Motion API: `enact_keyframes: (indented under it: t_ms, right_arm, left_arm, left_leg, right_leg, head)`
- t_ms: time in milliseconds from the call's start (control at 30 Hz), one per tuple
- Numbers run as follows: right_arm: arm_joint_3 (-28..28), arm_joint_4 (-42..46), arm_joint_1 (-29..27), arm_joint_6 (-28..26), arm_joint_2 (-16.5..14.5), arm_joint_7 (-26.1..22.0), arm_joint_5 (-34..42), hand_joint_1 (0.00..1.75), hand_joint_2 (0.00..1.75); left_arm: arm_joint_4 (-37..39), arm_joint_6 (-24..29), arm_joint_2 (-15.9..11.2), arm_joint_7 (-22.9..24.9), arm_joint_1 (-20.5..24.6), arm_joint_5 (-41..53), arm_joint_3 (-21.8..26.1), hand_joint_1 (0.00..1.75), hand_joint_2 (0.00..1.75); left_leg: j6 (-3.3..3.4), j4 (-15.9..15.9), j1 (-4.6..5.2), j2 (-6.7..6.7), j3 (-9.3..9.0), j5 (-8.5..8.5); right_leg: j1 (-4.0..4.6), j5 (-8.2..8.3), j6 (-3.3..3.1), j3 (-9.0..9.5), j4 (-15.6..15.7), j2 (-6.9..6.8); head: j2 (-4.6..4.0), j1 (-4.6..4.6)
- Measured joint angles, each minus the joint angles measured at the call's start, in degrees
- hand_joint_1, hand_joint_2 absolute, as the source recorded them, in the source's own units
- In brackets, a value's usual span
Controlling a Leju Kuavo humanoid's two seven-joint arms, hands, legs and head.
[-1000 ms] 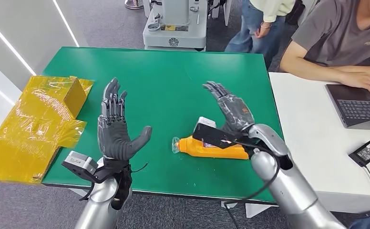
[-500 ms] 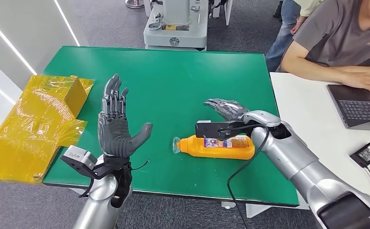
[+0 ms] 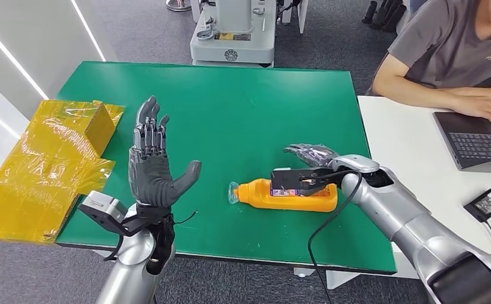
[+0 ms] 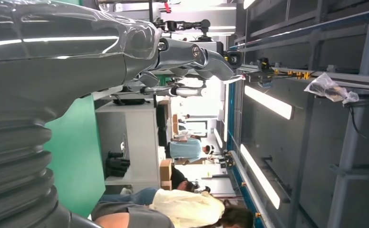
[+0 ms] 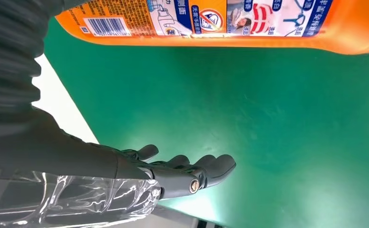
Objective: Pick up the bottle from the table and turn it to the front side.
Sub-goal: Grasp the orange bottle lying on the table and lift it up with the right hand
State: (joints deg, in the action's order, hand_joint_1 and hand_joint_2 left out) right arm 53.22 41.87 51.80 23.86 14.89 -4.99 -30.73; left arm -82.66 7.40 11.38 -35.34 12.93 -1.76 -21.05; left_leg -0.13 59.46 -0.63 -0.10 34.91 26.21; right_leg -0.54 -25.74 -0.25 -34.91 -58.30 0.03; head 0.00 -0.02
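Observation:
An orange bottle (image 3: 290, 196) lies on its side on the green table (image 3: 230, 107), its clear cap (image 3: 233, 192) pointing to my left. In the right wrist view the bottle's printed label (image 5: 220, 21) faces the camera. My right hand (image 3: 311, 154) lies low and flat over the table just behind the bottle, holding nothing; its fingers (image 5: 192, 172) stay apart from the bottle. The arm's wrist camera hides part of the bottle. My left hand (image 3: 152, 163) stands raised over the table's near left part, open, fingers (image 4: 197, 57) stretched upward.
A yellow wrapped box (image 3: 47, 158) sits at the table's left edge. To the right is a white table (image 3: 407, 164) with a laptop (image 3: 477, 142) and a power adapter (image 3: 486, 202); a seated person (image 3: 445, 50) leans on it. A grey machine (image 3: 233, 31) stands behind.
My right hand has come down from a raised pose to lie low behind the bottle, its arm swinging right. A standing person at the back has walked out. The left hand barely moved.

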Motion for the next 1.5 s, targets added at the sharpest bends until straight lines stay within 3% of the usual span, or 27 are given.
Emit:
enact_keyframes:
  t_ms: [467,733,1100,1133,1233,1267,1500]
  right_arm:
    - [0.8,-3.2,-1.8,-5.1,0.3,0.1,0.3,0.00,1.75]
    - [0.7,-2.1,-7.9,-5.7,3.1,1.9,-0.4,0.00,1.75]
    - [-1.1,1.7,-10.7,-5.9,5.4,3.4,-1.3,0.00,1.75]
    - [-1.3,1.9,-10.9,-5.9,5.5,3.4,-1.3,0.17,1.75]
    - [-1.9,2.9,-11.7,-6.4,6.0,3.6,-1.6,1.47,1.75]
    - [-2.2,3.2,-12.0,-6.7,6.2,3.6,-1.8,1.73,1.75]
    - [-4.5,5.7,-14.0,-9.2,6.8,3.8,-4.1,1.75,1.75]
  left_arm:
    - [-0.6,0.3,-0.3,0.0,-0.3,-0.1,0.0,0.00,1.75]
    - [-0.6,-1.0,-0.2,0.0,-0.4,0.0,-0.5,0.00,1.75]
    - [-0.6,-1.6,-0.2,0.1,-0.1,0.0,-1.0,0.00,1.75]
    - [-0.6,-1.6,-0.2,0.1,-0.1,0.0,-1.0,0.00,1.75]
    - [-0.6,-1.6,-0.2,0.1,-0.1,0.0,-1.0,0.00,1.75]
    - [-0.6,-1.6,-0.2,0.1,-0.1,-0.1,-1.0,0.00,1.75]
    - [-0.6,-2.0,-0.2,0.1,-0.1,-0.2,-1.0,0.00,1.75]
  left_leg:
    - [0.02,0.0,0.00,0.11,-0.40,0.02]
    - [0.12,0.0,0.02,-0.11,-0.28,-0.05]
    - [0.10,0.0,0.00,-0.04,-0.28,-0.02]
    - [0.10,0.0,0.01,-0.05,-0.28,-0.02]
    - [0.11,0.0,0.01,-0.06,-0.28,-0.02]
    - [0.11,0.0,0.01,-0.06,-0.27,-0.02]
    - [0.11,0.0,0.01,-0.05,-0.27,-0.02]
  right_leg:
    - [0.00,0.00,0.01,0.36,0.1,0.08]
    - [-0.01,0.07,0.10,0.38,0.1,-0.13]
    - [0.00,0.04,0.11,0.33,0.1,-0.05]
    - [0.00,0.04,0.11,0.33,0.1,-0.05]
    - [-0.01,0.04,0.11,0.34,0.1,-0.07]
    - [-0.01,0.04,0.11,0.35,0.1,-0.07]
    - [-0.01,0.05,0.11,0.34,0.1,-0.05]
  head:
    - [0.00,0.00]
    - [0.00,0.01]
    - [0.00,0.00]
    - [0.00,0.00]
    - [0.00,0.00]
    - [0.00,0.00]
    - [0.00,0.00]
